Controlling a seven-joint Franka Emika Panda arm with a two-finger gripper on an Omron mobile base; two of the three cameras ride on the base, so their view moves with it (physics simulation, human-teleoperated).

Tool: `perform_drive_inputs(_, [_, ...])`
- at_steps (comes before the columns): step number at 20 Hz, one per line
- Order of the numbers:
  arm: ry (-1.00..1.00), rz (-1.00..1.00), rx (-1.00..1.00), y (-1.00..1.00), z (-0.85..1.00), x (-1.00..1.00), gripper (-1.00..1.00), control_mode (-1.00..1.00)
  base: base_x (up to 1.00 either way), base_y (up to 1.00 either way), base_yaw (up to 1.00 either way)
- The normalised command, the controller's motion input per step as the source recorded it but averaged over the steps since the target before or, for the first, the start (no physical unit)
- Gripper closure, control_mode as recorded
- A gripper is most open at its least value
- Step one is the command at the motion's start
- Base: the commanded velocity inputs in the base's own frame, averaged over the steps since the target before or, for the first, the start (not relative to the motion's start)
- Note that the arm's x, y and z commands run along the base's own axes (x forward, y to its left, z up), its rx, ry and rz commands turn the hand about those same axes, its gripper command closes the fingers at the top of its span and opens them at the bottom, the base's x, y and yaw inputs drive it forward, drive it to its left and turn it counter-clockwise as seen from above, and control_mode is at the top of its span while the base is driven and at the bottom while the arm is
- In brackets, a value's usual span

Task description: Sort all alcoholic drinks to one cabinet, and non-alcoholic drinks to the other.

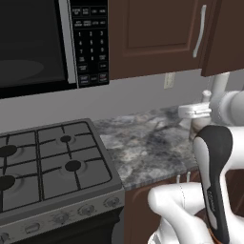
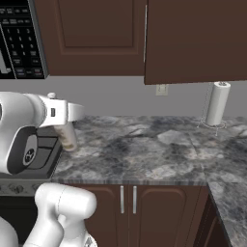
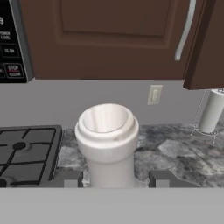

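Seemingly level, the pincer (image 3: 113,179) clasps the pale bottle (image 3: 107,140).

We log a rendered home kitchen: gas stove (image 1: 47,162) lower left, microwave (image 1: 43,40) upper left, granite counter (image 2: 144,149), brown wall cabinets (image 2: 193,38), paper-towel roll (image 2: 217,103).

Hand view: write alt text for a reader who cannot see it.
A pale bottle with an open white mouth stands upright between the gripper fingers, seen from close above the counter. Behind it are a stove at left, a paper towel roll at right, a wall outlet, and a dark brown wall cabinet with a silver handle.
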Motion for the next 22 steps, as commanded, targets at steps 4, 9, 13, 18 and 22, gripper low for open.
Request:
perform_drive_inputs(4, [-0.03,0.00,-0.01,0.12,0.17,-0.22,1.00,-1.00,0.00,0.00,0.00])
perform_drive_inputs(9, [-0.02,0.00,0.00,0.06,0.03,-0.16,1.00,-1.00,0.00,0.00,0.00])
perform_drive_inputs(13, [0.00,0.00,0.00,0.00,0.00,-0.02,1.00,-1.00,0.00,0.00,0.00])
perform_drive_inputs(18, [0.00,0.00,0.00,0.00,0.00,0.00,1.00,-1.00,0.00,0.00,0.00])
perform_drive_inputs(22, [0.00,0.00,0.00,0.00,0.00,0.00,1.00,1.00,-0.36,0.00,0.00])
